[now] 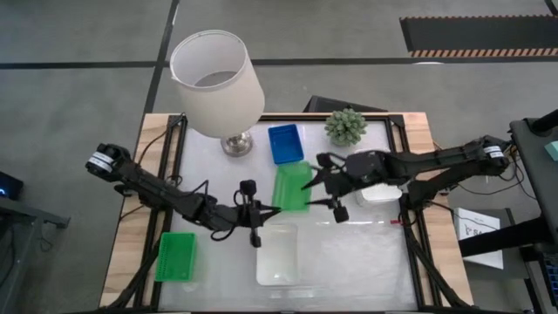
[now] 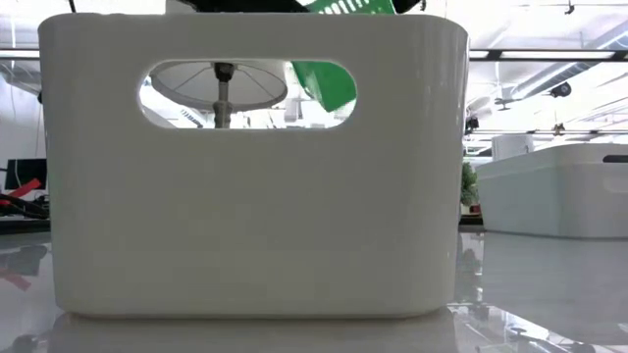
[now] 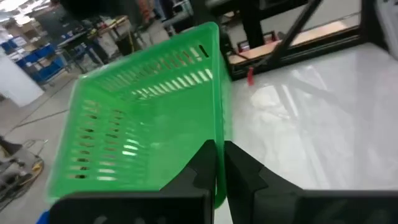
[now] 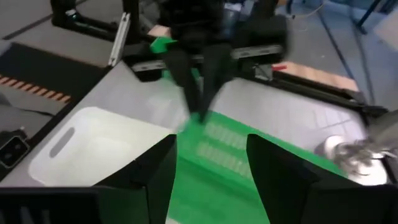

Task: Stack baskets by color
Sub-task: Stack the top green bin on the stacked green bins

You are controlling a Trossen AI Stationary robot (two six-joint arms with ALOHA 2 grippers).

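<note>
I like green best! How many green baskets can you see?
2. One green basket is mid-table, pinched at its rim by the left pincer. The other green stack sits at the front left corner; more baskets may be nested there.

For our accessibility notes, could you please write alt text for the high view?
Seen from above, the left gripper is shut on the rim of a green basket at the table's middle, while the right gripper, open, sits at its other side. A lamp stands behind.

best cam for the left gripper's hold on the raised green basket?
Left wrist view: left gripper is shut on the green basket rim. High view shows the pinch small, right wrist view from the far side, low view only a basket corner.
</note>
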